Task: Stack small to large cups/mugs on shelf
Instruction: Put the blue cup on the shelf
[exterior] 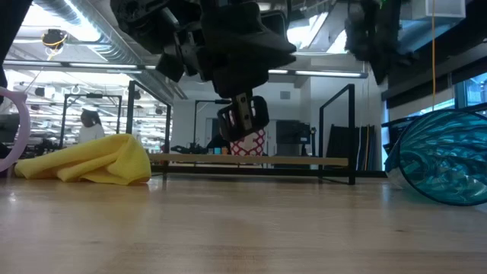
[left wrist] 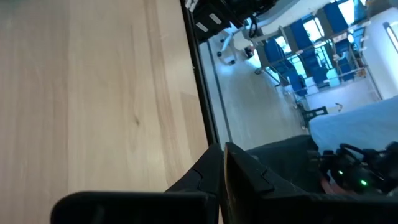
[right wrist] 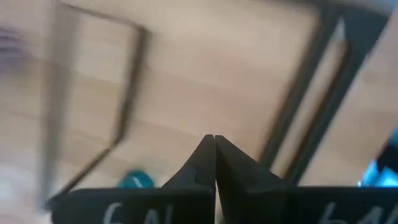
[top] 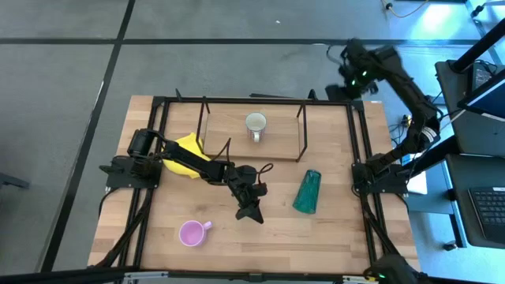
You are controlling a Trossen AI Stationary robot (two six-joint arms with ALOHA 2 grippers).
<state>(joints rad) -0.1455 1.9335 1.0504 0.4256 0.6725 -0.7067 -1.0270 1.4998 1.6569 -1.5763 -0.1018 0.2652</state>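
Left gripper (top: 251, 211) sat over the middle of the table, arm stretched out from the left edge, fingers pressed together with nothing between them; the left wrist view showed the two dark tips (left wrist: 219, 163) meeting above bare wood. It hung between the pink mug (top: 192, 233) and the teal tumbler (top: 308, 192), touching neither.

Pink mug stood upright near the front edge, handle toward the gripper. Teal tumbler lay on its side on the tabletop, right of centre, in front of the shelf; the low view caught its open mouth (exterior: 443, 157) at the right. White mug (top: 256, 124) stood upright on the shelf (top: 226, 126) board, roughly mid-shelf, handle toward the front. Yellow cloth (top: 186, 155) lay bunched just off the shelf's left front corner, under the left arm.

Right gripper (top: 353, 77) was raised beyond the table's back right corner, well away from every cup, fingers (right wrist: 214, 158) together and empty.
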